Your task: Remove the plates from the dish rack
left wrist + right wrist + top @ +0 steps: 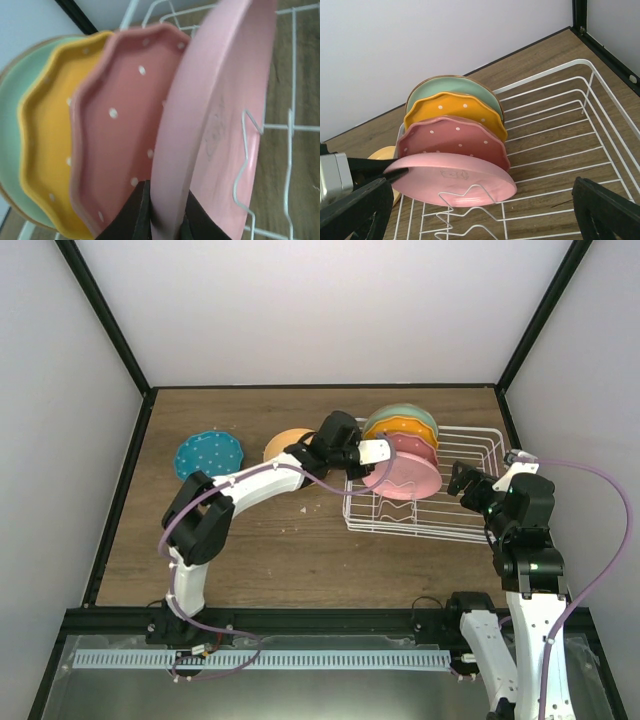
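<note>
The white wire dish rack [470, 432] stands right of centre. It holds a mint green plate [405, 415], a dotted orange plate [400, 430], a dotted dusty rose plate [412, 447] and a pink plate [405, 476]. My left gripper [366, 454] is shut on the pink plate's [220, 100] left rim, fingers [135, 210] either side; the plate tilts forward over a wire divider [470, 192], still inside the rack. The dotted teal plate [208, 454] and peach plate [285, 444] lie on the table. My right gripper [468, 483] is open and empty over the rack's [560, 75] right part.
The wooden table [300, 550] has black frame posts at its back corners and white walls around it. The left arm [250, 485] reaches across the table's middle toward the rack. The peach plate lies just left of the rack.
</note>
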